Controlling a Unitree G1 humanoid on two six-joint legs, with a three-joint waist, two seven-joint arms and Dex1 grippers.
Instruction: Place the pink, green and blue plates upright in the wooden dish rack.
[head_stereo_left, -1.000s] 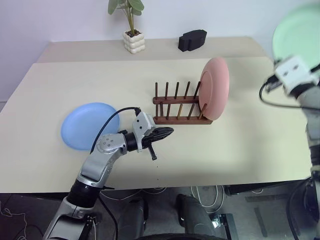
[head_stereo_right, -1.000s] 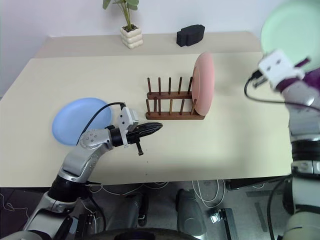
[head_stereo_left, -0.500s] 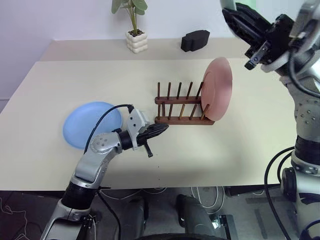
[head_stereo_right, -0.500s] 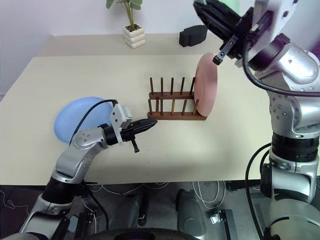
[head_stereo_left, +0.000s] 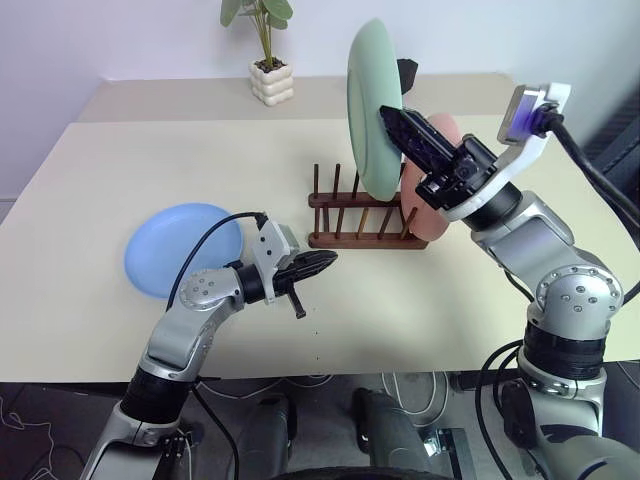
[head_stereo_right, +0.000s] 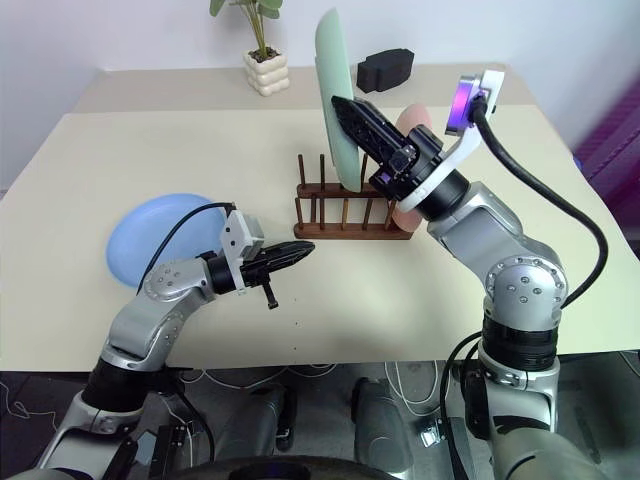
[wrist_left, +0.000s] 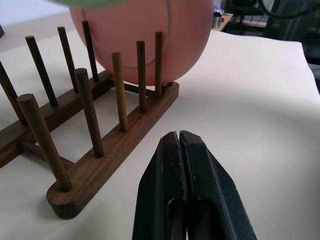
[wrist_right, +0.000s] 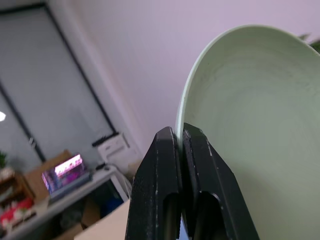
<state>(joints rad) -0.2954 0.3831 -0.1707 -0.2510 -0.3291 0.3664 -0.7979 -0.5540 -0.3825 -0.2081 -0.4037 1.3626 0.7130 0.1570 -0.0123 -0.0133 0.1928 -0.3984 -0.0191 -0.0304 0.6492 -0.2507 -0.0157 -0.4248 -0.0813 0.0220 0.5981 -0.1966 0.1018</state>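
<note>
on the beige table (head_stereo_left: 480, 300) the green plate (head_stereo_left: 370, 105) is pinched by its rim in the right gripper (head_stereo_left: 392, 118), held edge-on above the wooden dish rack (head_stereo_left: 360, 212) so it can be slotted beside the pink plate (head_stereo_left: 425, 195), while the left gripper (head_stereo_left: 322, 263) is kept shut and empty by the rack's end, with the blue plate (head_stereo_left: 180, 248) left flat.

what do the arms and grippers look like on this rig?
Silver-grey metal arm links with rounded joint housings. Each wrist carries a white boxy camera module, the right one glowing purple, with a black cable looping back along the arm. The left gripper and right gripper each have two long, tapered black fingers.
</note>
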